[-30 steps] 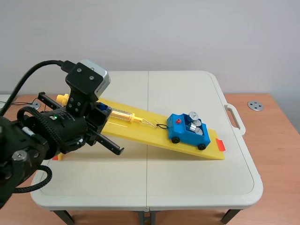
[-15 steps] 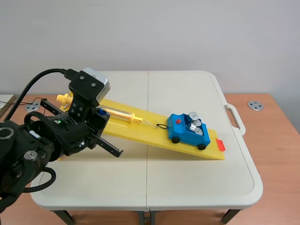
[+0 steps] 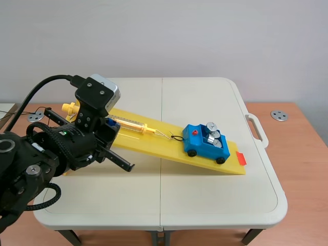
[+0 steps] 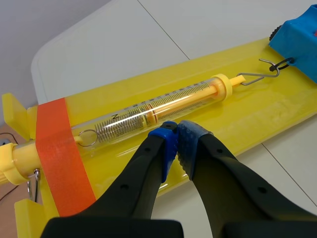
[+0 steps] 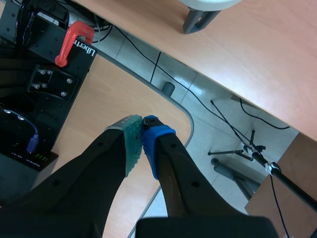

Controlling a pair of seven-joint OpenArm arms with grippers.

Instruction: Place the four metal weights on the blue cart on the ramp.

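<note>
The left gripper (image 3: 128, 165) hangs beside the yellow ramp (image 3: 154, 142); the blue cart (image 3: 203, 145), low on it, carries the metal weights (image 3: 213, 134). Left wrist: its fingers meet, empty, over the spring scale (image 4: 158, 106). Right wrist: the right gripper (image 5: 142, 135) is closed, empty.

White lettering "Libert…" is showing on the black equipment box (image 5: 49, 82) just beside the red clamp handle (image 5: 74, 35), with the end of the word cut off. A letter "N" is showing on the clear spring scale (image 4: 163, 104) lying on the yellow ramp (image 4: 277, 110). The scale's graduation figures are coming out too small to read.
</note>
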